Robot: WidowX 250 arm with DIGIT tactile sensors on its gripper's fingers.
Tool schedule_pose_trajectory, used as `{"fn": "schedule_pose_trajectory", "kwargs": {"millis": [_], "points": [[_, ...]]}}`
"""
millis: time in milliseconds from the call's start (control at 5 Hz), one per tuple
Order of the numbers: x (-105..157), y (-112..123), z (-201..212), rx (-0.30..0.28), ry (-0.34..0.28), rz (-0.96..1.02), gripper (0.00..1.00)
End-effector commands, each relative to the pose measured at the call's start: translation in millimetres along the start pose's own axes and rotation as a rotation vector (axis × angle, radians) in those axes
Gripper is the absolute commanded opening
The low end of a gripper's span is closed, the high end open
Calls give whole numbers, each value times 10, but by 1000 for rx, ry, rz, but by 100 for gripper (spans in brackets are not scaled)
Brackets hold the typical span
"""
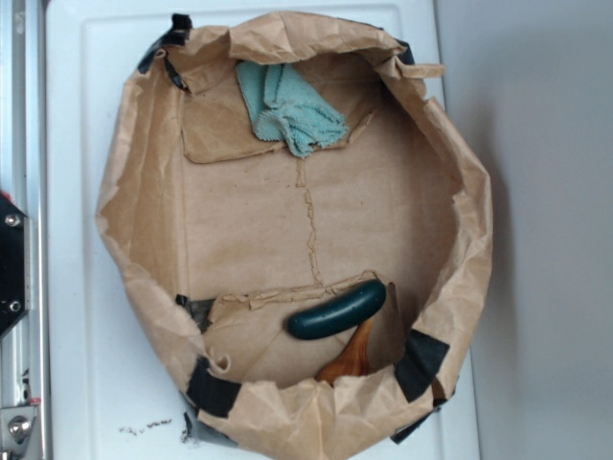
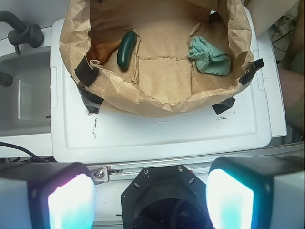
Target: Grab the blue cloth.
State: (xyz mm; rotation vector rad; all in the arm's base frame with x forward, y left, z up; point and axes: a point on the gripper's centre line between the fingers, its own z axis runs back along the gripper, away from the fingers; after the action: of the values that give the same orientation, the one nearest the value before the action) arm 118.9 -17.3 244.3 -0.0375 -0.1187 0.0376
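Spread wide and empty in the wrist view, gripper [image 2: 151, 200] outside paper bin [image 2: 143, 102]; blue cloth [image 2: 208, 58] ahead, right of centre, long axis roughly crosswise.

The robot's black tool [image 2: 151, 200] shows only in the wrist view, its two pale glowing fingers [image 2: 71, 202] spread wide apart at the bottom corners, nothing between them, the dark round mount sitting centred between them.
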Motion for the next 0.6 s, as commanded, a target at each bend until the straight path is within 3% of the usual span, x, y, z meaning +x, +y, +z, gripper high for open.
{"fn": "schedule_pose_trajectory", "kwargs": {"millis": [0,200,400], "points": [[0,0,0,0,0,0,100],[390,-282,-56,-44,-60,124,100],[781,-418,-149,-59,-34,216,100]]}}
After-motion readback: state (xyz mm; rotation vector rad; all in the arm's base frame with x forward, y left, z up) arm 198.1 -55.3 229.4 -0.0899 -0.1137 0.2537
